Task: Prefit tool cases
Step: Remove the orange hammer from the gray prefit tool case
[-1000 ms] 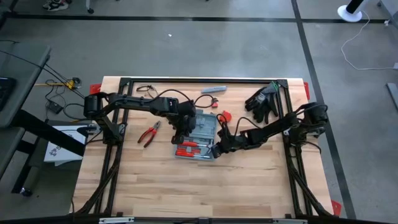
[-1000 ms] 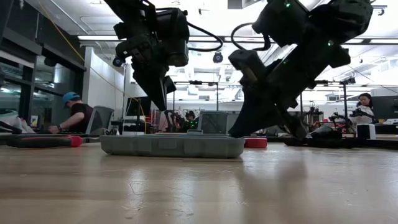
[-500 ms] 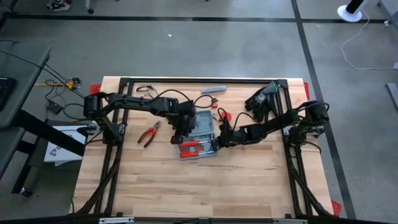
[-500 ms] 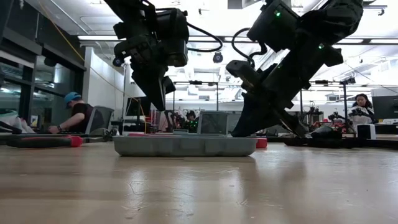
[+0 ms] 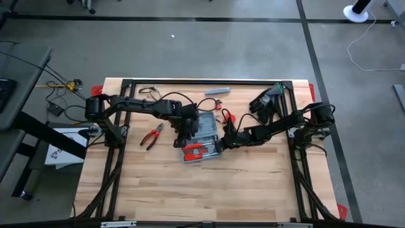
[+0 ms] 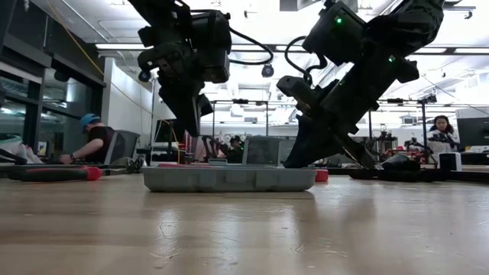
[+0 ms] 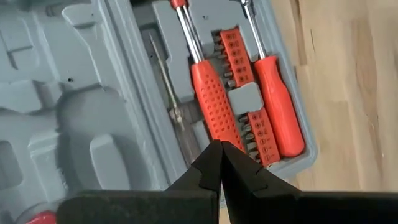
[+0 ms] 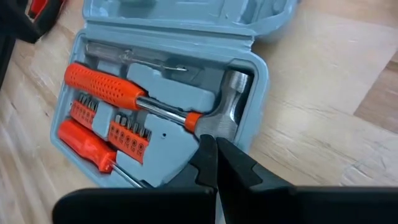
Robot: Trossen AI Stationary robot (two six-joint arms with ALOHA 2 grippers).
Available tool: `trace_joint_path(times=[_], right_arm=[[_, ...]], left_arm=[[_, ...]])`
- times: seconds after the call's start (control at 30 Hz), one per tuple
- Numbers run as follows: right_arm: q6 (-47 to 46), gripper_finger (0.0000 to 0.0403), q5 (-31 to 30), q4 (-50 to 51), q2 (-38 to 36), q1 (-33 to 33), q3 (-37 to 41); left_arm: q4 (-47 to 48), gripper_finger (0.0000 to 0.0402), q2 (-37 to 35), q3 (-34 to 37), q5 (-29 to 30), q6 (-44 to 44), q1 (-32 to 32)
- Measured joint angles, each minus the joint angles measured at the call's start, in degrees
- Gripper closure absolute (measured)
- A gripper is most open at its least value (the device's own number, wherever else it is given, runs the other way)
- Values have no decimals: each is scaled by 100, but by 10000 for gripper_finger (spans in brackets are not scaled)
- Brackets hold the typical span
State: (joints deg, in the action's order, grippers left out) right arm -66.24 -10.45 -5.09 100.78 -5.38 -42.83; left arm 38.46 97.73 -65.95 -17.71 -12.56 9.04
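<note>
Wooden table (image 5: pixel 190 190), centre toward far edge: grey-blue tool case (image 5: pixel 201 136) lies open, orange screwdrivers (image 8: pixel 102 84) and hammer (image 8: pixel 224 102) in recesses. My L gripper (image 5: pixel 183 136) hovers over case's left side, fingers closed, empty. My R gripper (image 5: pixel 223 143) at case's right edge, fingers closed, empty. Black gloves (image 5: pixel 267 104) near far-right corner; pliers (image 5: pixel 150 136) left of case.
</note>
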Motion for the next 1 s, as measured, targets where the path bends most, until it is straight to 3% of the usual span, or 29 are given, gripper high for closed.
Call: trace_joint_path(times=[0.4, 0.8, 1.0], right_arm=[[-224, 403, -97, -6, 5, -92, 4], [-231, 403, -60, -8, 6, -97, 4], [-215, 403, -63, -8, 7, -97, 4]], left_arm=[[-723, 401, -23, 1265, -50, 247, -2], [-732, 398, -380, 1337, -269, 797, 110], [-819, 352, -388, 1333, -339, 1046, 118]])
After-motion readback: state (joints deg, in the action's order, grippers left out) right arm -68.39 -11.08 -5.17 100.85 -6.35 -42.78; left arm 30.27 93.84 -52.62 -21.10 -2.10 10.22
